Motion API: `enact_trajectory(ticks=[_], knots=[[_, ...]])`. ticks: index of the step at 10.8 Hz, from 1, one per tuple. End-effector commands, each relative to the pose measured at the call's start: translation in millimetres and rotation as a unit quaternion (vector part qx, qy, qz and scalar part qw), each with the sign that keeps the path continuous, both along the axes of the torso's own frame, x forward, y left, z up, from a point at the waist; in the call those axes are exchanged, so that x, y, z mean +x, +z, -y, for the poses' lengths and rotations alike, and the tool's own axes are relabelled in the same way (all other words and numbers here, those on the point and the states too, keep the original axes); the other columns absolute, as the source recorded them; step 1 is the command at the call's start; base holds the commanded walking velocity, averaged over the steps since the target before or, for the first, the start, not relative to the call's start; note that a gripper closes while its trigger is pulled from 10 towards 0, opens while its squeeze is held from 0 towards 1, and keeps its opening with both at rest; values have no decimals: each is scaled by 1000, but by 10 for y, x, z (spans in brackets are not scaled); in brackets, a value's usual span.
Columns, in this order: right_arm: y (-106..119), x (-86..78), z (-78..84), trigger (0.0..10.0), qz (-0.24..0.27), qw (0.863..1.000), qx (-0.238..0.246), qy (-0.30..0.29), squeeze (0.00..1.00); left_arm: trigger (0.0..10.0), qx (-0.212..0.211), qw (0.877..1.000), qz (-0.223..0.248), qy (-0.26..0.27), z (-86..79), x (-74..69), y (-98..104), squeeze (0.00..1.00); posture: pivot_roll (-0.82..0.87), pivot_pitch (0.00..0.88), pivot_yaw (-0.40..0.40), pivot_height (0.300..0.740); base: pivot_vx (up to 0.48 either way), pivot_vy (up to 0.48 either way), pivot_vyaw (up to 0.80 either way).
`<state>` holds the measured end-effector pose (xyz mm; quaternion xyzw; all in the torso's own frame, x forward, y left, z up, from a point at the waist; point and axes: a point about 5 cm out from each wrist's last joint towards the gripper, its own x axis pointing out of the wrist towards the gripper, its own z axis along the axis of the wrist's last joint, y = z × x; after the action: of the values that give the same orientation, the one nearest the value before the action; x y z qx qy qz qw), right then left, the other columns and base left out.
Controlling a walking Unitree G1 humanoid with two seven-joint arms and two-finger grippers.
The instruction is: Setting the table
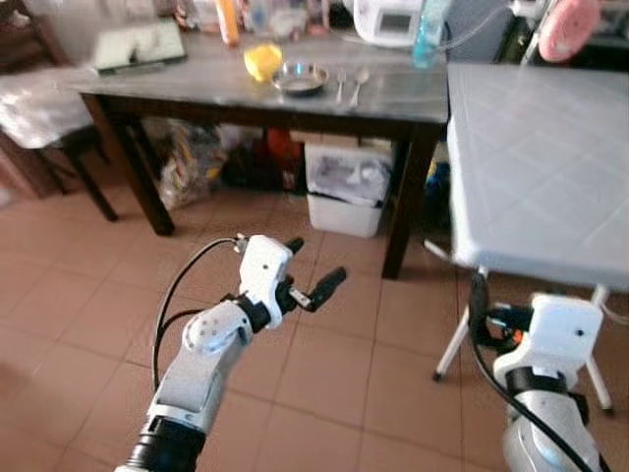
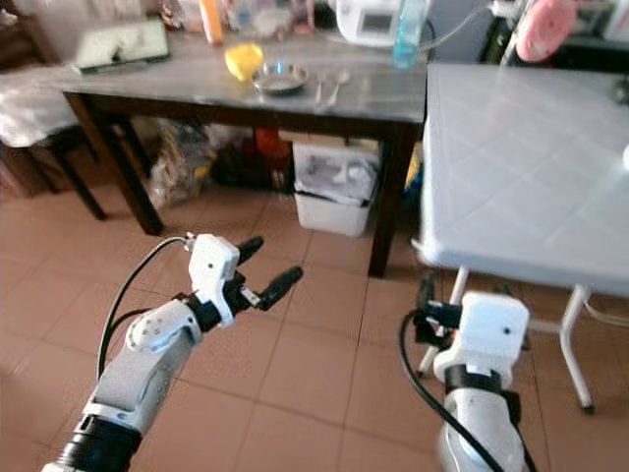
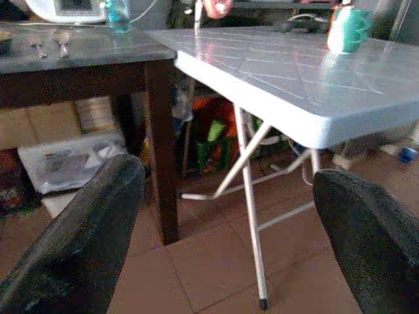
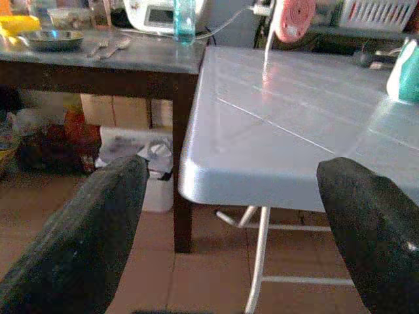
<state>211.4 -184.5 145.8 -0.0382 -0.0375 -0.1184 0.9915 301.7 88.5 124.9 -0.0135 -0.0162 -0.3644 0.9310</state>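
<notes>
Left tool (image 1: 313,267): raised over the tiled floor, 2 black fingers spread apart, released, grasping nothing.
Right tool (image 4: 236,216): fingers wide apart in the right wrist view, released, empty, aimed at the near edge of the white folding desk (image 1: 531,167).
Right arm: low at the robot's right, just beside the white folding desk's leg.
White folding desk: to the robot's right, top bare on the near part; a teal cup (image 3: 348,29) stands toward its far side.
Dark wooden desk (image 1: 197,84): ahead, well apart from both tools.
Tableware: metal bowl (image 1: 300,78) on the dark wooden desk, yellow cup (image 1: 261,61) just beside it on the robot's left, fork (image 1: 340,87) and spoon (image 1: 359,85) lying side by side just to its right.
Other items on the dark wooden desk: tray (image 1: 140,44) at the far left, blue bottle (image 1: 428,31) and white appliance (image 1: 386,20) at the back.
Under the dark wooden desk: white bin (image 1: 346,187) among bags and boxes.
Progress: judged early; nothing picked up, no setting laid on the white folding desk.
Left to do: likely approach the dark wooden desk, take bowl, cup, fork and spoon, then lay them out on whichever desk is to be set.
</notes>
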Motion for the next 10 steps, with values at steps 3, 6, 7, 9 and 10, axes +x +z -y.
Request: enact_trajectory(ticks=[3, 6, 7, 9, 10], knots=[[14, -27, 52, 10000, 3, 1000, -7, -18, 0, 10000, 0, 1000, 4, -17, 84, 8, 33, 0, -43, 94, 39, 740, 0, -480, 0], [21, -31, 75, 10000, 6, 1000, -9, -24, 0, 10000, -1, 1000, 5, -23, 115, 9, 31, 0, -46, 89, 43, 740, 0, -480, 0], [31, -30, 72, 10000, 9, 1000, -10, -26, 0, 10000, -1, 1000, 6, -25, 115, 13, 38, 0, -47, 86, 41, 740, 0, -480, 0], [58, -33, 85, 10000, 18, 999, -12, -27, 0, 10000, -8, 1000, 9, -19, 122, 25, 59, 0, -48, 86, 39, 740, 0, -480, 0], [71, -46, 96, 10000, 21, 999, -22, -26, 0, 10000, -14, 1000, 13, -12, 118, 26, 72, 0, -51, 84, 38, 740, 0, -480, 0]])
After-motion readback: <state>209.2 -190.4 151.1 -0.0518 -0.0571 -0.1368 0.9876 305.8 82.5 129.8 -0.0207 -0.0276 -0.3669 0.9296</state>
